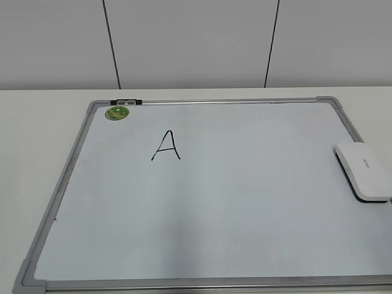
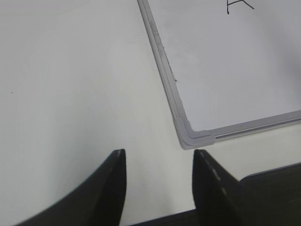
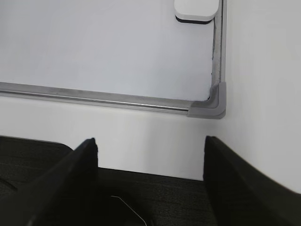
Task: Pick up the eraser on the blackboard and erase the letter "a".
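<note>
White dry-erase blackboard [image 1: 245, 184] lies flat on table [image 1: 37, 116]. Eraser [image 1: 365, 171] rests on board's right edge. Capital "A" [image 1: 166, 146] upper left, green magnet [image 1: 117, 113] at top-left corner. Left gripper [image 2: 159, 160] and right gripper [image 3: 150, 146] both spread apart, empty, hovering near front corners.

Eraser [image 3: 196, 10] and blackboard [image 3: 117, 100] both cropped by frame edges.

Exterior looks down slantwise; wrist cameras share the blackboard [image 1: 245, 202] near corners.
</note>
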### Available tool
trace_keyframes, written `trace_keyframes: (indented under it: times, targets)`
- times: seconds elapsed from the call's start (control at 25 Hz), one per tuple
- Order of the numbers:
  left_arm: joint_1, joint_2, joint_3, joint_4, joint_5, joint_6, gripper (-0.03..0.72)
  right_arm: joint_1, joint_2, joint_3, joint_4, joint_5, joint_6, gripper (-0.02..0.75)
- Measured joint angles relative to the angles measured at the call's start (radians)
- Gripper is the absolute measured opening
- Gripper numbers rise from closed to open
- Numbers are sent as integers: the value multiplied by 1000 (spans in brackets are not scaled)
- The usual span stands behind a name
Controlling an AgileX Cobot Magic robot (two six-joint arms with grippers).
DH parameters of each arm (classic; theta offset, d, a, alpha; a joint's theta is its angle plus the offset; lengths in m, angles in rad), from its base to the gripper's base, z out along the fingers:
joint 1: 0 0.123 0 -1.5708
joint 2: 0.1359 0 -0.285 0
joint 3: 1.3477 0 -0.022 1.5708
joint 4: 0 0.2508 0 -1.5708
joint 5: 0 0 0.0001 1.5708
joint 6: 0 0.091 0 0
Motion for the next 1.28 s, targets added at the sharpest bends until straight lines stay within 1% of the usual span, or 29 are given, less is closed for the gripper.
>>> trace_keyframes:
  times: [0.36,0.44,0.6,0.76,0.92,1.04,1.28]
  targets:
    - [9,-12,1,-2,-2,0,337,0,-30,0,0,0,0,519]
    - [49,-36,1,-2,-2,2,337,-9,-62,0,0,0,0,519]
    - [126,-105,1,-2,-2,2,337,-55,-127,0,0,0,0,519]
    - [166,-164,1,-2,-2,2,337,-95,-215,0,0,0,0,519]
    - [192,-168,5,-2,-2,2,337,-108,-287,0,0,0,0,519]
    - [207,-168,5,-2,-2,2,337,-109,-296,0,-2,0,0,519]
    - [211,-168,5,-2,-2,2,337,-112,-296,0,-2,0,0,519]
